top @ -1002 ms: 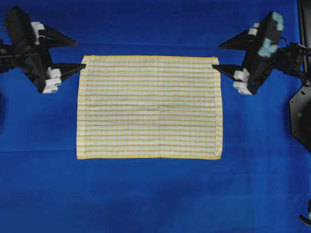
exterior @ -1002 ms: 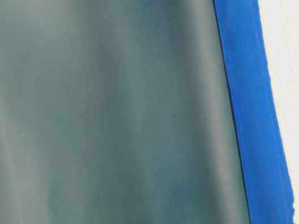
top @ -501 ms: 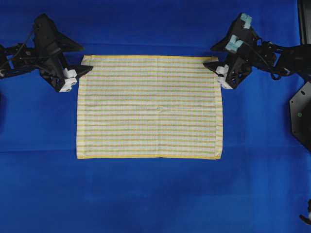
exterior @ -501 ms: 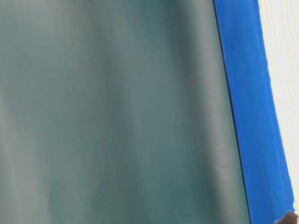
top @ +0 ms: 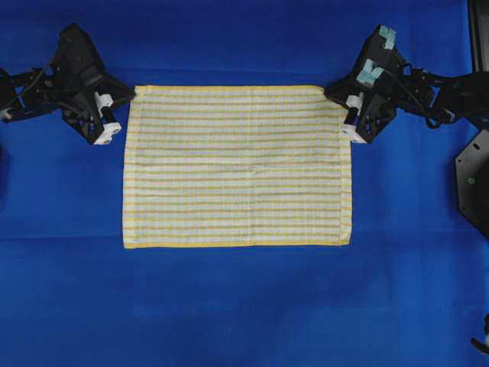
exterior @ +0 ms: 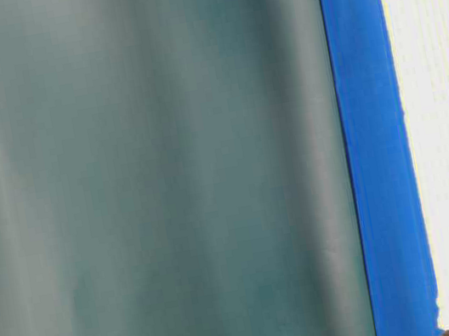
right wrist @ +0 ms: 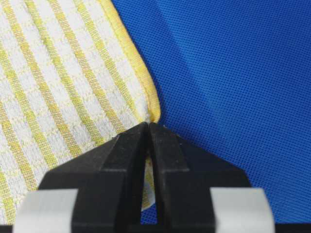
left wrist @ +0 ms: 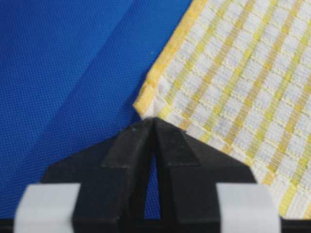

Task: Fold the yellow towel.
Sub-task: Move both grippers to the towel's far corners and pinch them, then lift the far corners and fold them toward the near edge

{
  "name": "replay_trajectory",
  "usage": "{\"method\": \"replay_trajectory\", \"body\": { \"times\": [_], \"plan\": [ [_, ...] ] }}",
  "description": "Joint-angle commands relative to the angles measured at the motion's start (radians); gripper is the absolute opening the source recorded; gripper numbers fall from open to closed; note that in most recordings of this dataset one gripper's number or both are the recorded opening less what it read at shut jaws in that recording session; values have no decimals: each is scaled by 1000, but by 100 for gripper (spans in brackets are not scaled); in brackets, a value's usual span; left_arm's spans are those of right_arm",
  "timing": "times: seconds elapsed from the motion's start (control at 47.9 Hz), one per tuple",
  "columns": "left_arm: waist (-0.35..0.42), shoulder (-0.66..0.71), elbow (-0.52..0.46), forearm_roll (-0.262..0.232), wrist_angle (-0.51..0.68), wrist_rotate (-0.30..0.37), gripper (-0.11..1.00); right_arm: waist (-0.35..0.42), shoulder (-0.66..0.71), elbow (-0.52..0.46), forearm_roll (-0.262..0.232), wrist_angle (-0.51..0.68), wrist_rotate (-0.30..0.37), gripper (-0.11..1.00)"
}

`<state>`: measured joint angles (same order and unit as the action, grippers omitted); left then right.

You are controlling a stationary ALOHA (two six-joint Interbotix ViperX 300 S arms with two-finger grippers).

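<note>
The yellow towel (top: pixel 237 164) lies flat and spread out on the blue tablecloth, a white cloth checked with yellow stripes and hemmed in yellow. My left gripper (top: pixel 131 95) is at its far left corner, and the left wrist view shows this gripper (left wrist: pixel 154 121) shut, its tips pinching the puckered corner of the towel (left wrist: pixel 243 73). At the far right corner is my right gripper (top: pixel 330 93). From the right wrist camera, that gripper (right wrist: pixel 148 125) is shut with the yellow hem of the towel (right wrist: pixel 58 73) caught between the jaws.
The blue tablecloth (top: pixel 244 306) covers the whole table around the towel. A black mount (top: pixel 474 183) stands at the right edge. The table-level view is turned sideways and shows mostly a grey-green wall (exterior: pixel 149 180).
Both grippers moved in to the towel's far corners, lowered and went from open to shut on them. The far edge of the towel shifted slightly.
</note>
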<state>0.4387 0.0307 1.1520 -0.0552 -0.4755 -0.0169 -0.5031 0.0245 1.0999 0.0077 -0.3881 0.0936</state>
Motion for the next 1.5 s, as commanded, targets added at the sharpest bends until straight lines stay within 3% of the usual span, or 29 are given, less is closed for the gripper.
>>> {"method": "replay_trajectory", "body": {
  "times": [0.0, 0.209, 0.689, 0.877, 1.19, 1.483],
  "plan": [
    [-9, -11, -5, -2, 0, 0, 0, -5, -14, -3, -3, -3, -3, 3],
    [-11, -32, -11, -3, 5, 5, 0, -5, -41, 0, -3, 2, -3, 3],
    [-23, -285, -18, 3, 164, 17, 0, 3, -276, 3, -5, 155, -5, 3],
    [-48, -319, -6, 3, 167, 12, 0, 17, -308, 12, -3, 167, -2, 3],
    [-107, -322, -11, 2, 170, -2, 0, 72, -321, 17, 2, 179, 9, 3],
    [-265, -356, -6, -3, 170, -48, 0, 172, -402, 38, 5, 247, 80, 3]
  ]
}}
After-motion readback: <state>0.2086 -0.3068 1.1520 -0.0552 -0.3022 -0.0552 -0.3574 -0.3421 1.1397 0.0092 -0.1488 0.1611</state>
